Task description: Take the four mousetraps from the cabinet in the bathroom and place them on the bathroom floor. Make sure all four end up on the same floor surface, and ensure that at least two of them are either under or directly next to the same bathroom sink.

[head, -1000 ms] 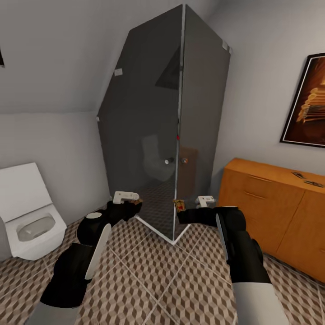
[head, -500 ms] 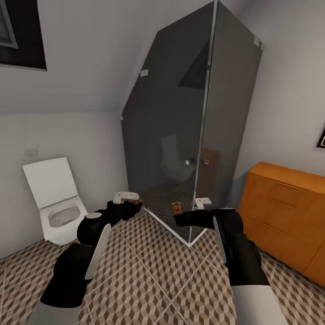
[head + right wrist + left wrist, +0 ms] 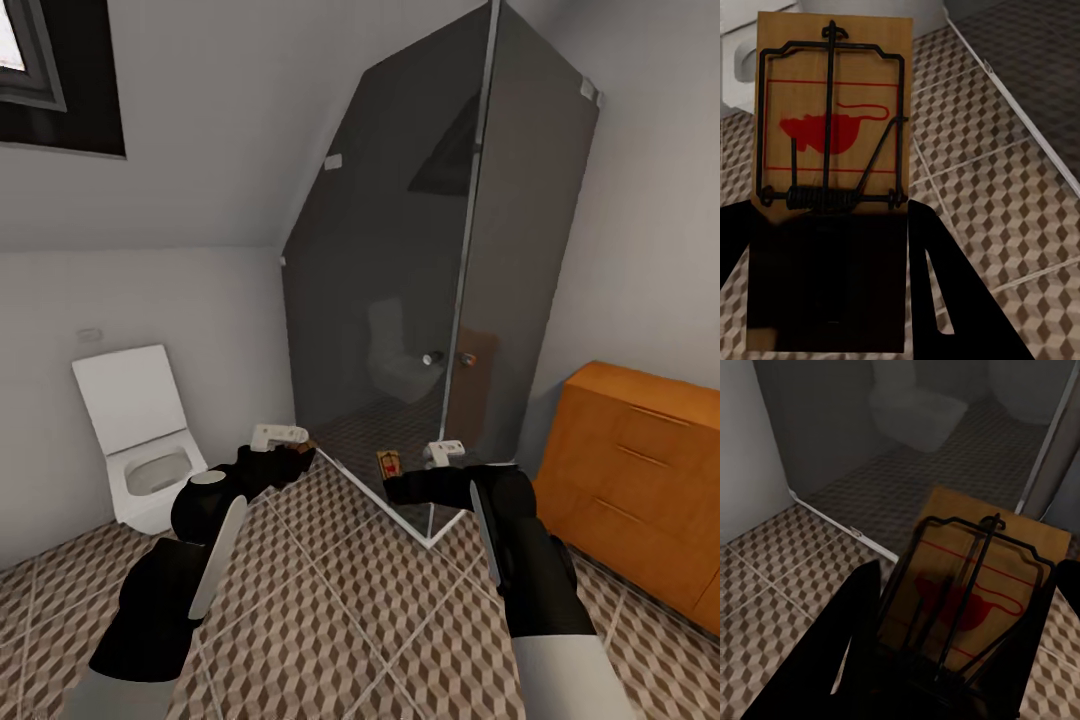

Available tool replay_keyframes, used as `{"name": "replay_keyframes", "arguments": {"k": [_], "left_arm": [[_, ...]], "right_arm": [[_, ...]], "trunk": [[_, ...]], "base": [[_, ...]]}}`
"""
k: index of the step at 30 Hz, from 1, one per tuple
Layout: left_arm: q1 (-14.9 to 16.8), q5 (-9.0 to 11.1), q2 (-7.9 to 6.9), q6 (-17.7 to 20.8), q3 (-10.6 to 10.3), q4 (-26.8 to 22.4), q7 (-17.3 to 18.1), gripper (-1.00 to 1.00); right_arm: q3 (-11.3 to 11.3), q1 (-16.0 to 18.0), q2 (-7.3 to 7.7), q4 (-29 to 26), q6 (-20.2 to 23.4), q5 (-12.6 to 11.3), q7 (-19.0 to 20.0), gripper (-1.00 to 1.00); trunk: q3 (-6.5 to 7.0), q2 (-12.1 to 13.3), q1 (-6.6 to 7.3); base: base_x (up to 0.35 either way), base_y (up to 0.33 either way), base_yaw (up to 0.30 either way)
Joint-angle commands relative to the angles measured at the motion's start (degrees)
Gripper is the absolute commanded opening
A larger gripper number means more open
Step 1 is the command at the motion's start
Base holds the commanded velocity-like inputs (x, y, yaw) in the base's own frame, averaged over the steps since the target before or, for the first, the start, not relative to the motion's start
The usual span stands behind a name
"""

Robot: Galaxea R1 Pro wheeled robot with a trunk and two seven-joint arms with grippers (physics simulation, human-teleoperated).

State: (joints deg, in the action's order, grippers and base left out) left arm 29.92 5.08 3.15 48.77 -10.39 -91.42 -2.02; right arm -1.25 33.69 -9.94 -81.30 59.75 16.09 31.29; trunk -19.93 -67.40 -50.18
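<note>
Tiles of the bathroom floor (image 3: 330, 620), printed with small brown, beige and white cubes between pale grout lines, spread under both black arms. The left claw (image 3: 297, 458) is clamped on a small flat wooden mousetrap (image 3: 975, 585) with black wire parts and a red mouse print, held above the tiles near the foot of the shower. The right claw (image 3: 395, 480) grips a second flat wooden mousetrap (image 3: 832, 127) of the same make by its lower end, the board standing up between the black fingers (image 3: 945, 300) with its wire bar facing the wrist camera; in the head view it (image 3: 388, 463) shows as a small tan card. Beyond stands a tall dark smoked-glass shower cubicle (image 3: 440, 300). To its left sits a white toilet (image 3: 145, 450) against the pale wall. To its right stands the low orange-brown wooden cabinet (image 3: 640, 470) with slot-handled drawers.
</note>
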Motion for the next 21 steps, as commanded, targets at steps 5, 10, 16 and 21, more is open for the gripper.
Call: {"name": "replay_keyframes", "arguments": {"k": [5, 10, 16, 21], "left_arm": [[0.1, 0.4, 0.0, 0.3, 0.0, 0.0, -0.2, -1.0], [0.1, 0.3, 0.0, 0.2, 0.0, 0.0, -0.2, -1.0], [0.1, 0.3, 0.01, 0.2, 0.0, 0.0, -0.2, -1.0], [0.1, 0.2, -0.01, 0.2, 0.0, 0.0, -0.1, -1.0]], "right_arm": [[0.0, -0.3, -0.06, 0.5, -0.7, 0.4, 0.4, -1.0], [0.1, -0.4, -0.06, 0.8, -1.0, 0.4, 0.4, -1.0], [0.1, -0.4, -0.06, 1.0, -1.1, 0.4, 0.4, -1.0], [0.1, -0.5, -0.06, 1.1, -1.2, 0.4, 0.4, -1.0]], "trunk": [[-0.07, 0.0, 0.01], [-0.07, 0.0, 0.01], [-0.07, 0.0, 0.01], [-0.07, 0.0, 0.01]], "base": [[-0.139, 0.0, 0.205], [-0.16, 0.0, 0.265], [-0.164, 0.0, 0.286], [-0.084, 0.0, 0.29]]}}
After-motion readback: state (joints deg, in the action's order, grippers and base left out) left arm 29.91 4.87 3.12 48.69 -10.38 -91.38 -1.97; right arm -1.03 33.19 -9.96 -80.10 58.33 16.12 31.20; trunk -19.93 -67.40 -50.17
